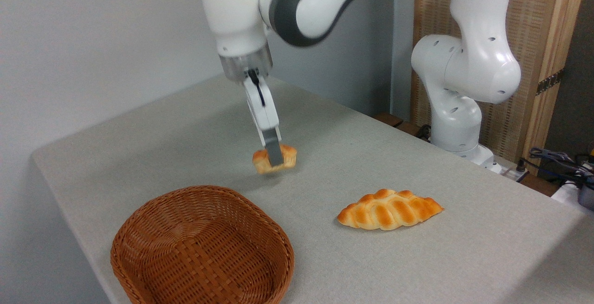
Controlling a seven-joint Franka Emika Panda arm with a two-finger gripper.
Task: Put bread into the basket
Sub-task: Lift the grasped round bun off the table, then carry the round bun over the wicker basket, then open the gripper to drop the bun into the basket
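Above the bench point(417, 257), behind the empty basket point(203, 246), the pincer point(274, 154) is pinching the bun point(274, 159) across its sides, lifting it clear. It is looking light and soft, so a gentle mid-body grip is probably sufficing. A braided loaf point(389, 209) is lying apart.

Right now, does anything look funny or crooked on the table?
Only a little: the small round golden-orange bun hangs tilted in the two-finger gripper, beyond the empty oval brown wicker basket. The long braided golden loaf lies flat on the table, undamaged.
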